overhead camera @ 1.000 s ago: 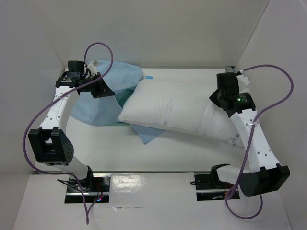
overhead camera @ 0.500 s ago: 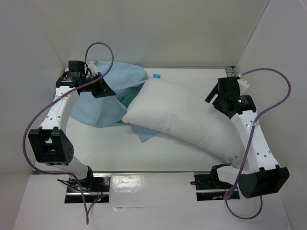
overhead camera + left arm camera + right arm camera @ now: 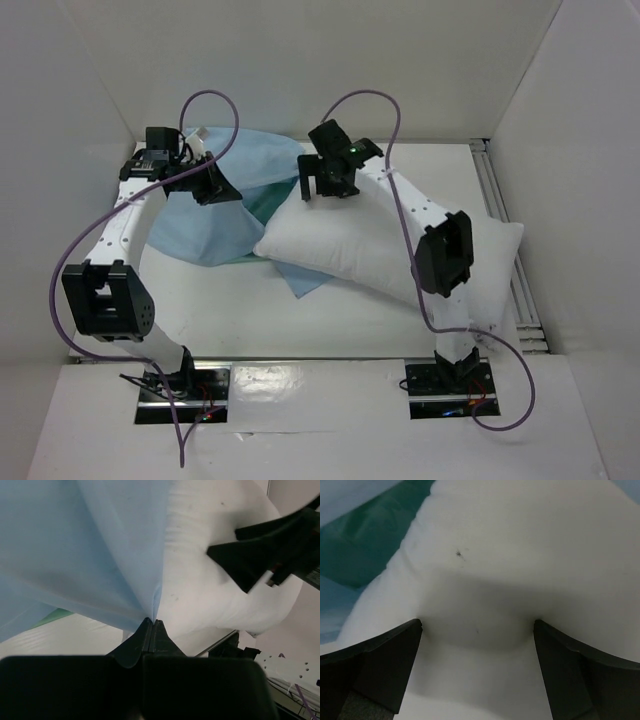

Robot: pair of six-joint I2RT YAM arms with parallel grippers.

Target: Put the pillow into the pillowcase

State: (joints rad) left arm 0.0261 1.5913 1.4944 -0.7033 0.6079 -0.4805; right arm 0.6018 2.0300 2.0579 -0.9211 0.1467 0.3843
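1. The large plump white fabric pillow (image 3: 345, 240) lies diagonally on the tabletop (image 3: 300, 320), running from the near-right edge toward the far-left corner. It is entirely outside the sleeve.
2. The right gripper (image 3: 325, 187) hovers over the pillow's far end, jaws spread wide and grasping nothing.
3. The thin floppy light-blue and mint-green pillowcase (image 3: 200, 225) lies by the far-left corner. The pillow's far end rests on one flap.
4. The left gripper (image 3: 152, 625) is clenched on a raised pillowcase fold.
5. Risk: pinching only loose pillow fabric may slip. Pushing could crumple the opening shut or drag the trapped flap.
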